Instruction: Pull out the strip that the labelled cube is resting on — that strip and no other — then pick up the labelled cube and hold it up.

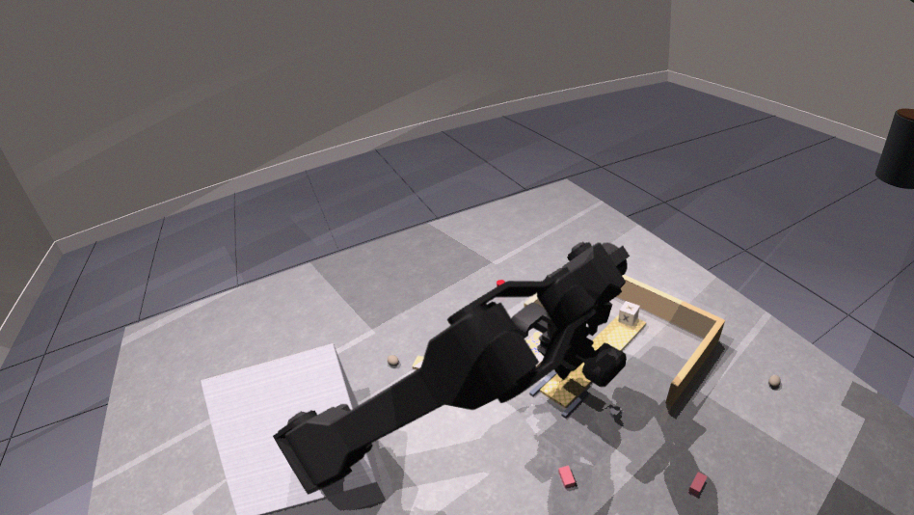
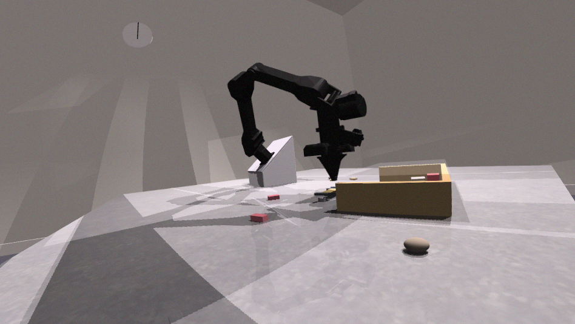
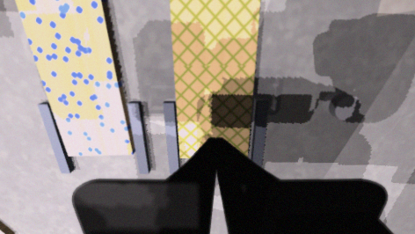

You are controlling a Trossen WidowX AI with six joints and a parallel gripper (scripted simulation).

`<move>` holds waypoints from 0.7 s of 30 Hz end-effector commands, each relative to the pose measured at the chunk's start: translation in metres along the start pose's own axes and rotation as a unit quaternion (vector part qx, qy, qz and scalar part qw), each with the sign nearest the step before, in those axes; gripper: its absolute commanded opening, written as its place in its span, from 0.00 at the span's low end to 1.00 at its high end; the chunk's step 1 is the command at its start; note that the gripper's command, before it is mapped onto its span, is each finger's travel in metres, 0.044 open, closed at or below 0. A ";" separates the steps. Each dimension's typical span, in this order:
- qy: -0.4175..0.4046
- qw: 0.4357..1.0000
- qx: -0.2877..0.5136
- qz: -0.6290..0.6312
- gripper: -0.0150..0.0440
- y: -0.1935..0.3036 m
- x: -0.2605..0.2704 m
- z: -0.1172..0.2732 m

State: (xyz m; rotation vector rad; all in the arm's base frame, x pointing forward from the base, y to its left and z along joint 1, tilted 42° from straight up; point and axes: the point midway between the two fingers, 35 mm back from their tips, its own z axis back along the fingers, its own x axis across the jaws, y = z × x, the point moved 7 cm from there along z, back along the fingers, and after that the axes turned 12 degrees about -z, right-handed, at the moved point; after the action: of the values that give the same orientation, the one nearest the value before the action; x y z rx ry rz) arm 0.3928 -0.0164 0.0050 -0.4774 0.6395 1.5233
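The labelled cube [image 1: 629, 313], white with a dark X, rests on the far end of the yellow cross-hatched strip [image 3: 214, 75] inside the wooden frame. That strip also shows in the top view [image 1: 621, 334], partly hidden by the arm. A second strip, yellow with blue dots [image 3: 75, 75], lies parallel to its left. My gripper [image 3: 215, 144] [image 2: 333, 176] is shut with nothing between the fingers. It points straight down, low over the near end of the cross-hatched strip. I cannot tell whether the tips touch the strip.
Grey guide rails [image 3: 171, 136] flank the near ends of both strips. A three-sided wooden frame [image 1: 693, 358] surrounds the far ends, with a red cube [image 2: 432, 176] inside. Red blocks [image 1: 566, 476] [image 1: 697, 482], small balls [image 1: 774, 381] [image 1: 392, 361] and the white wedge base [image 1: 275, 421] sit around.
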 end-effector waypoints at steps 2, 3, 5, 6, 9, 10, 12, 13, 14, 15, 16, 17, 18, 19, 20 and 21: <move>0.004 1.000 0.002 0.006 0.25 0.001 0.002 -0.011; 0.004 1.000 0.002 0.006 0.25 0.001 0.002 -0.012; 0.004 1.000 0.002 0.006 0.25 0.001 0.001 -0.016; 0.004 1.000 0.002 0.006 0.25 0.001 0.001 -0.017; 0.005 1.000 0.002 0.006 0.25 0.001 0.001 -0.022; 0.005 1.000 0.002 0.006 0.25 0.001 0.001 -0.024; 0.005 1.000 0.002 0.006 0.25 0.001 0.001 -0.027; 0.005 1.000 0.002 0.006 0.25 0.001 0.001 -0.027; 0.005 1.000 0.002 0.006 0.25 0.001 0.001 -0.028; 0.005 1.000 0.002 0.006 0.25 0.001 0.001 -0.028; 0.005 1.000 0.002 0.006 0.25 0.001 0.001 -0.028; 0.005 1.000 0.002 0.006 0.25 0.001 0.001 -0.028; 0.005 1.000 0.002 0.006 0.25 0.001 0.001 -0.028; 0.005 1.000 0.002 0.006 0.25 0.001 0.001 -0.028; 0.005 1.000 0.002 0.006 0.25 0.001 0.001 -0.028; 0.005 1.000 0.002 0.006 0.25 0.001 0.001 -0.028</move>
State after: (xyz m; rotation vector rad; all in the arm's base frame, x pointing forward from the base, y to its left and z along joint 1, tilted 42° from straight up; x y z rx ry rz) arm 0.3900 -0.0335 -0.0147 -0.4751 0.6467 1.5250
